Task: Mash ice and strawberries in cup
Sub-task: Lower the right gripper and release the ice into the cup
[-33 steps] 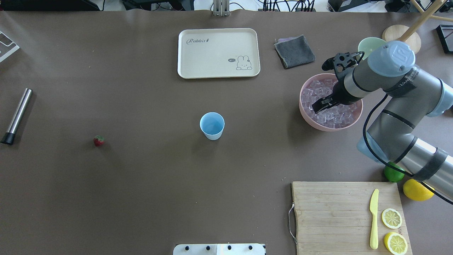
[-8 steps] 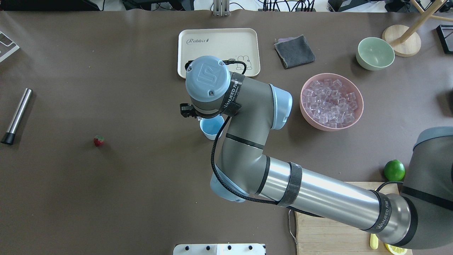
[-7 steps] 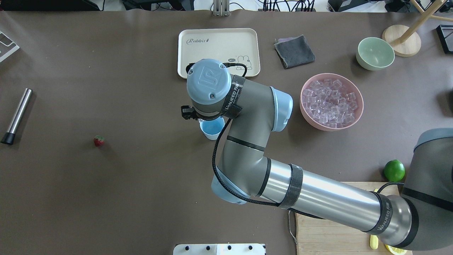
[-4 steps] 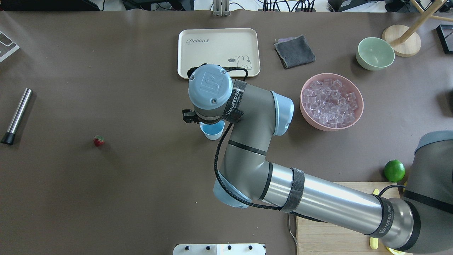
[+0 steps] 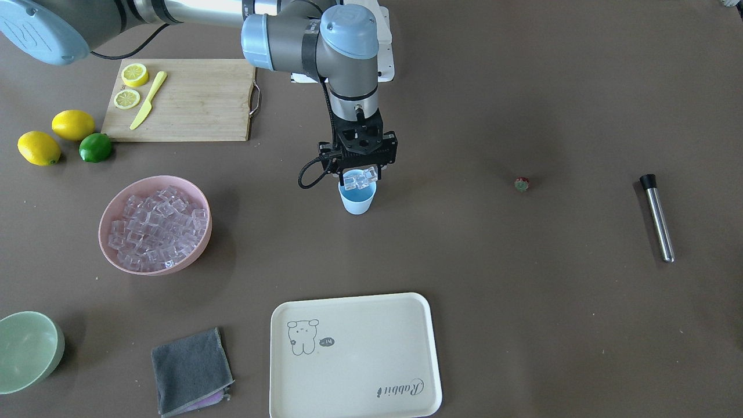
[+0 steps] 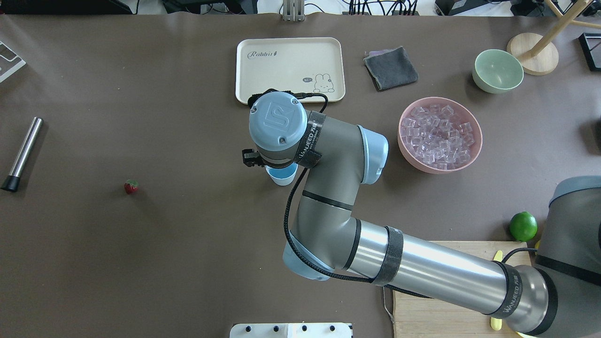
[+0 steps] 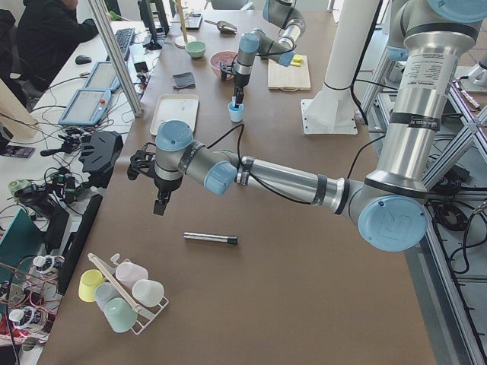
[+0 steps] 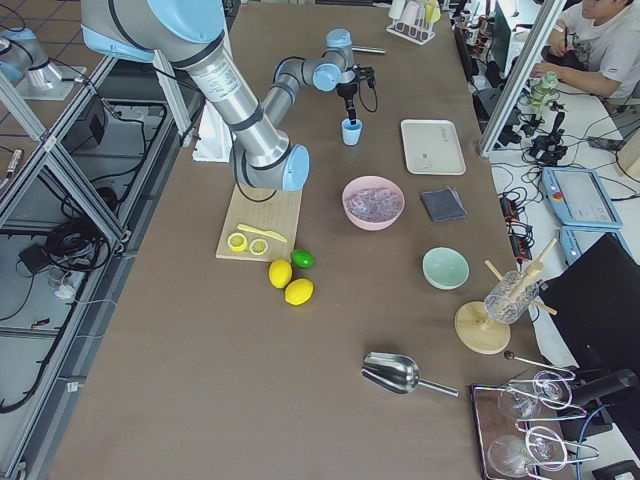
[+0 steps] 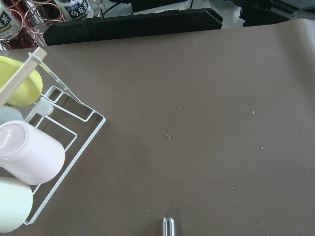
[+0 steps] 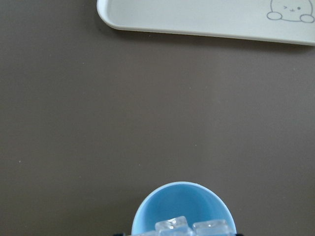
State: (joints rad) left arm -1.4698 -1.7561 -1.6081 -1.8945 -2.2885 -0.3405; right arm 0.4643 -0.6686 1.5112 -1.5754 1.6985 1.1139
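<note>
The light-blue cup (image 5: 357, 201) stands mid-table; it also shows in the overhead view (image 6: 281, 176) and the right wrist view (image 10: 172, 206). My right gripper (image 5: 359, 176) is directly above its mouth, shut on clear ice cubes (image 5: 359, 182), which also show at the cup's rim (image 10: 192, 227). More ice fills the pink bowl (image 6: 475, 150). The small red strawberry (image 6: 131, 187) lies alone on the table far to the left. My left gripper (image 7: 159, 207) shows only in the exterior left view, over the table's end; I cannot tell whether it is open or shut.
A steel muddler (image 6: 22, 153) lies at the left edge. A cream tray (image 6: 290, 70) and grey cloth (image 6: 391, 68) lie behind the cup. A green bowl (image 6: 497, 71), a lime (image 6: 523, 226) and a cutting board (image 5: 186, 98) with lemon slices are on the right.
My right gripper left the pink bowl with ice and came over the cup. In the last second its wrist has shifted slightly further over the cup.
</note>
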